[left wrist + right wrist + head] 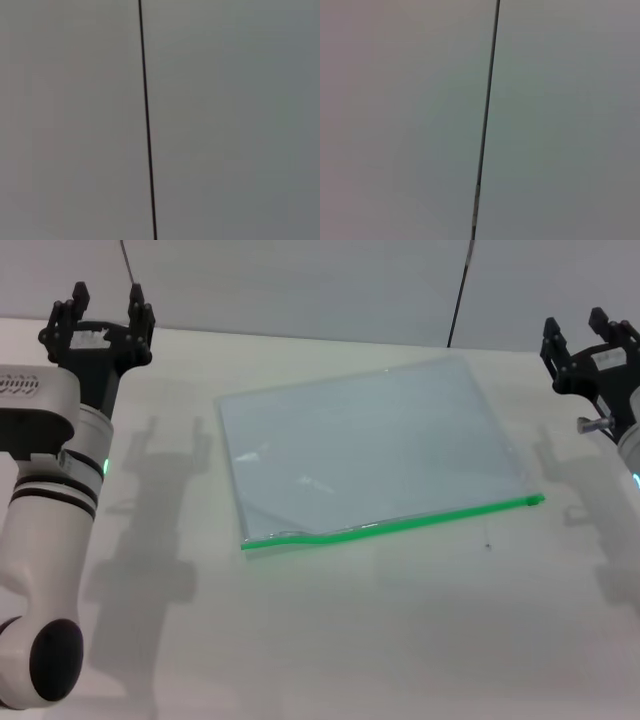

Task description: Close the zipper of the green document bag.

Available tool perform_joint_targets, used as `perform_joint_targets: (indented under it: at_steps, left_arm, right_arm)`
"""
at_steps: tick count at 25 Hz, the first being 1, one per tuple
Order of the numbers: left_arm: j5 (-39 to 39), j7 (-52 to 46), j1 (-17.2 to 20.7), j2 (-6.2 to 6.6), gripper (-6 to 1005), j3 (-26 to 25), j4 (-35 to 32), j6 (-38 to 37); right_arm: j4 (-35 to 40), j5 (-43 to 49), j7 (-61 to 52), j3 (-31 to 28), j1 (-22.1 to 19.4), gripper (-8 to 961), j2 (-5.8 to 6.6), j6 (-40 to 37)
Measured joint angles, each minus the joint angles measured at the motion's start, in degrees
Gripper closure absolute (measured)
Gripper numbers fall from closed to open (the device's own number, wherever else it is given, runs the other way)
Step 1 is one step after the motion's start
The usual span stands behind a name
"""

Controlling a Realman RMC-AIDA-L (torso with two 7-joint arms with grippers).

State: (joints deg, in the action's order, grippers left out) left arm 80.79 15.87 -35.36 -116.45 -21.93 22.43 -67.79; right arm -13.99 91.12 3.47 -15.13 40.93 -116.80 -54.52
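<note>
Flat translucent document bag with a green zipper strip lies mid white tabletop, zipper edge toward the robot; slider not discernible, and a slight kink near the strip's left end doesn't settle zipped vs unzipped. Left hand is raised far-left, right hand raised far-right. Both released, holding nothing, well apart from the bag, so this fits either ready-to-zip or already-closed.
</note>
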Motion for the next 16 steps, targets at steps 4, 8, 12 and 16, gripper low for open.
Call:
perform_joint_targets:
  at_steps: [4,8,12,16]
  left_arm:
    - [0.3,0.2,-0.2,0.00,382,0.1,0.0,0.0]
    - [0.3,0.2,-0.2,0.00,382,0.3,-0.1,-0.1]
    - [0.4,0.2,-0.2,0.00,382,0.4,-0.1,-0.2]
    - [0.4,0.5,-0.2,0.00,382,0.4,-0.1,-0.2]
  right_arm:
    - [0.0,-0.2,0.0,-0.2,0.0,409,0.07,-0.1]
    - [0.0,0.0,0.0,-0.2,0.0,409,0.08,-0.1]
    - [0.0,0.0,0.0,-0.2,0.0,409,0.08,-0.1]
    - [0.0,-0.1,0.0,-0.4,0.0,409,0.09,-0.1]
